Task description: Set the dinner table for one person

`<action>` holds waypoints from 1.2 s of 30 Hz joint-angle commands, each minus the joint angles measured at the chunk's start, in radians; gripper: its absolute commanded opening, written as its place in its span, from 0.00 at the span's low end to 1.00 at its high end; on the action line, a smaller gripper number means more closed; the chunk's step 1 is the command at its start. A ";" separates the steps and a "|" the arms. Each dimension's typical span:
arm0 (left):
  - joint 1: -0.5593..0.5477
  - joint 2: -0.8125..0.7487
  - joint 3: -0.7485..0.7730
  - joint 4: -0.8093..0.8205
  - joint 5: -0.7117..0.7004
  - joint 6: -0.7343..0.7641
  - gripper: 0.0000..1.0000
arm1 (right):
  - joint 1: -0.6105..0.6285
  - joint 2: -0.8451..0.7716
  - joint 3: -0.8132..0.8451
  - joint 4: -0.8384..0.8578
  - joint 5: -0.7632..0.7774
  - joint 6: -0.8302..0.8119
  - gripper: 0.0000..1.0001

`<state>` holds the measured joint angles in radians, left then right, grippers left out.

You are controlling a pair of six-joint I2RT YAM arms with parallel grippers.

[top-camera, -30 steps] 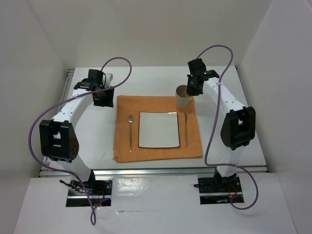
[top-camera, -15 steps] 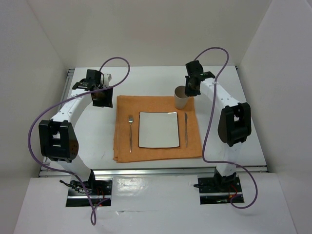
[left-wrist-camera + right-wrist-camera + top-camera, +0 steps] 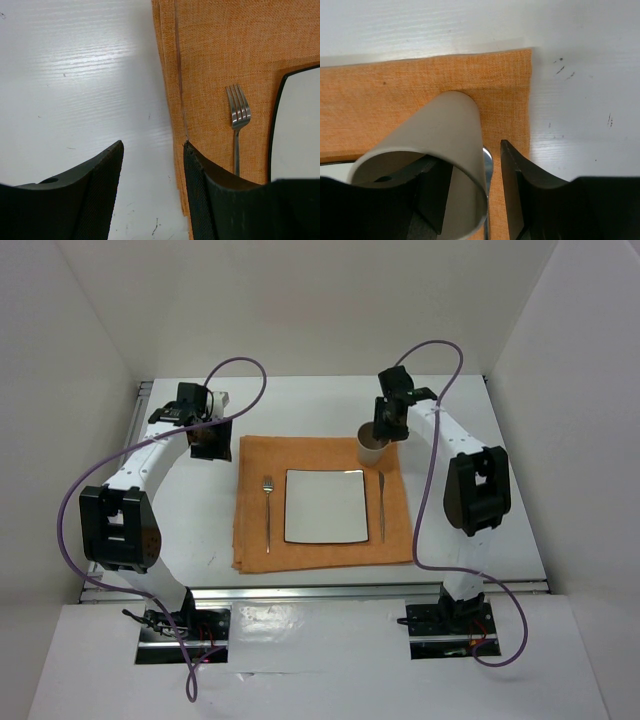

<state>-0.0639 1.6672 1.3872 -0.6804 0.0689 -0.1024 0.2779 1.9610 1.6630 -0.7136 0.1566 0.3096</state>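
Note:
On the white dinner table (image 3: 190,500) lies an orange cloth (image 3: 320,552) with a square white plate (image 3: 325,505), a fork (image 3: 268,512) to its left and a knife (image 3: 381,505) to its right. A beige cup (image 3: 374,447) stands upright on the cloth's far right corner. My right gripper (image 3: 386,426) is open over the cup's rim. In the right wrist view one finger is inside the cup (image 3: 440,135) and the other stands outside, apart from its wall, above the knife tip (image 3: 488,159). My left gripper (image 3: 153,145) is open and empty over the cloth's left edge (image 3: 172,75).
Thin metal rails run along the table's left and near edges (image 3: 330,590). White walls close in the back and both sides. Purple cables loop above both arms. The fork (image 3: 238,112) and plate rim (image 3: 280,120) lie just right of my left fingers.
My right gripper has opened and let go of the cup wall, and it has shifted slightly left. The cup stays standing on the cloth. The left arm has not moved.

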 commanded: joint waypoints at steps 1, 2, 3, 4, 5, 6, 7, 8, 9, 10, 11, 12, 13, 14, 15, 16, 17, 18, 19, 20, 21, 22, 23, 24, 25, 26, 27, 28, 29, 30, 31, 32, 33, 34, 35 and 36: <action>0.006 0.006 -0.010 -0.001 0.017 0.023 0.59 | -0.002 -0.002 0.081 0.020 -0.003 -0.023 0.50; 0.006 0.006 -0.010 -0.001 0.017 0.023 0.59 | -0.002 -0.002 0.090 0.011 -0.012 -0.023 0.51; 0.006 0.006 -0.010 -0.001 0.017 0.023 0.59 | -0.002 -0.002 0.112 -0.001 -0.012 -0.032 0.53; 0.006 0.006 -0.010 -0.001 0.017 0.023 0.59 | -0.002 -0.002 0.124 -0.001 -0.012 -0.032 0.53; 0.006 0.006 -0.010 -0.001 0.017 0.023 0.59 | -0.002 -0.002 0.135 -0.018 -0.012 -0.032 0.53; 0.006 0.006 -0.010 -0.010 0.017 0.023 0.59 | -0.002 -0.014 0.155 -0.032 -0.002 -0.032 0.55; 0.006 0.006 -0.010 -0.010 0.017 0.023 0.59 | -0.002 -0.014 0.164 -0.032 -0.002 -0.041 0.55; 0.006 0.006 -0.010 -0.010 0.017 0.023 0.59 | -0.002 -0.028 0.173 -0.046 0.007 -0.041 0.55; 0.006 0.006 -0.010 -0.010 0.017 0.023 0.59 | -0.002 -0.049 0.182 -0.046 0.008 -0.041 0.55; 0.006 0.006 -0.010 -0.010 0.017 0.023 0.59 | -0.002 -0.062 0.191 -0.061 0.008 -0.041 0.55; 0.006 -0.003 -0.010 -0.010 0.017 0.023 0.59 | -0.002 -0.077 0.204 -0.075 0.018 -0.041 0.55; 0.006 -0.003 -0.010 -0.010 0.017 0.032 0.59 | -0.002 -0.091 0.204 -0.084 0.029 -0.041 0.55; 0.006 -0.003 -0.001 -0.010 0.017 0.032 0.59 | -0.002 -0.124 0.213 -0.093 0.029 -0.041 0.55; 0.006 -0.003 -0.001 -0.010 0.017 0.032 0.59 | -0.002 -0.143 0.213 -0.109 0.041 -0.050 0.57; 0.006 -0.003 -0.001 -0.010 0.008 0.032 0.59 | -0.011 -0.161 0.213 -0.109 0.041 -0.050 0.58; 0.006 -0.003 -0.001 -0.010 0.008 0.032 0.59 | -0.022 -0.198 0.213 -0.122 0.041 -0.050 0.61; 0.006 -0.003 0.009 -0.010 0.008 0.032 0.59 | -0.022 -0.215 0.202 -0.139 0.041 -0.050 0.61; 0.006 -0.003 0.009 -0.010 0.008 0.032 0.59 | -0.037 -0.230 0.202 -0.151 0.041 -0.050 0.61; 0.006 -0.003 0.009 -0.010 0.008 0.032 0.59 | -0.055 -0.266 0.202 -0.173 0.041 -0.041 0.64; 0.006 -0.003 0.021 -0.010 0.008 0.032 0.59 | -0.065 -0.284 0.189 -0.182 0.041 -0.041 0.66; 0.006 -0.003 0.021 -0.021 0.008 0.032 0.59 | -0.075 -0.304 0.179 -0.182 0.017 -0.041 0.67; 0.006 -0.003 0.021 -0.021 -0.001 0.032 0.59 | -0.100 -0.342 0.167 -0.197 0.017 -0.029 0.70; 0.006 -0.003 0.030 -0.021 -0.001 0.032 0.59 | -0.115 -0.362 0.135 -0.216 0.000 -0.014 0.79; 0.006 -0.003 0.030 -0.021 -0.001 0.032 0.59 | -0.130 -0.382 0.114 -0.225 -0.009 -0.003 0.87; 0.006 -0.003 0.030 -0.021 -0.001 0.032 0.59 | -0.164 -0.422 0.087 -0.237 -0.009 0.020 0.95; 0.015 -0.003 0.030 -0.021 -0.001 0.032 0.59 | -0.183 -0.442 0.023 -0.256 -0.009 0.029 1.00; 0.015 -0.012 0.030 -0.021 -0.001 0.032 0.59 | -0.204 -0.461 -0.015 -0.265 0.000 0.039 1.00; 0.025 -0.012 0.030 -0.030 -0.010 0.032 0.59 | -0.230 -0.479 -0.054 -0.274 0.000 0.051 1.00; 0.041 -0.023 0.030 -0.030 -0.011 0.032 0.59 | -0.290 -0.519 -0.095 -0.274 -0.014 0.051 1.00; 0.052 -0.023 0.030 -0.030 -0.011 0.032 0.59 | -0.322 -0.543 -0.185 -0.274 -0.029 0.051 1.00; 0.064 -0.023 0.030 -0.030 -0.011 0.032 0.59 | -0.357 -0.568 -0.231 -0.265 -0.067 0.051 1.00; 0.094 -0.032 0.030 -0.030 -0.011 0.032 0.59 | -0.431 -0.618 -0.309 -0.250 -0.092 0.051 1.00; 0.110 -0.032 0.030 -0.044 -0.011 0.032 0.59 | -0.466 -0.645 -0.345 -0.239 -0.112 0.051 1.00; 0.122 -0.032 0.030 -0.056 -0.011 0.044 0.59 | -0.497 -0.669 -0.376 -0.239 -0.124 0.063 1.00; 0.148 -0.032 0.030 -0.056 -0.024 0.056 0.59 | -0.537 -0.716 -0.402 -0.225 -0.109 0.080 1.00; 0.160 -0.046 0.030 -0.056 -0.033 0.056 0.59 | -0.537 -0.740 -0.440 -0.225 -0.080 0.095 1.00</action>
<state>0.0532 1.6665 1.3849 -0.7151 0.0628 -0.0753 -0.2211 1.3342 1.2728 -0.9386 0.0872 0.3630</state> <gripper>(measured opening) 0.586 0.999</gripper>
